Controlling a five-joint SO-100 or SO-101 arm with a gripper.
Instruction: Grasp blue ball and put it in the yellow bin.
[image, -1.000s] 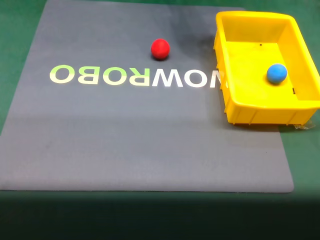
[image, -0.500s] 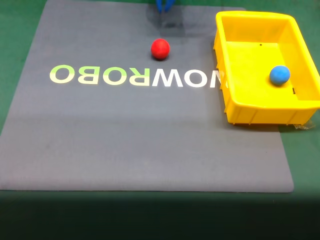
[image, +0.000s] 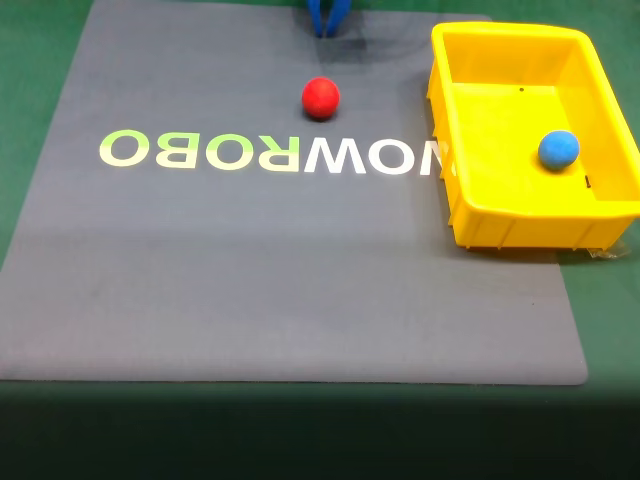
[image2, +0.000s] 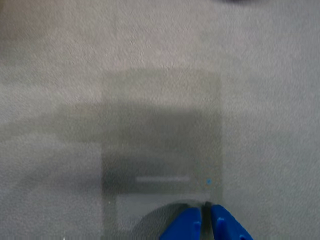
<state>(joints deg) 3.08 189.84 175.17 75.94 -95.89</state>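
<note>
Fixed view: a small matte blue ball (image: 558, 148) rests inside the yellow bin (image: 470, 215), near its right wall. Left of the bin, the blue gripper (image: 329, 30), fingers nearly together and empty, hangs near the red ball (image: 321, 97); it might knock that ball rolling.

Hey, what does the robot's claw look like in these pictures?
The claw is bright blue plastic: two smooth, rounded, tapering fingers, plain and unmarked. In the fixed view its blue tips poke in at the top edge. No cables are visible.
</note>
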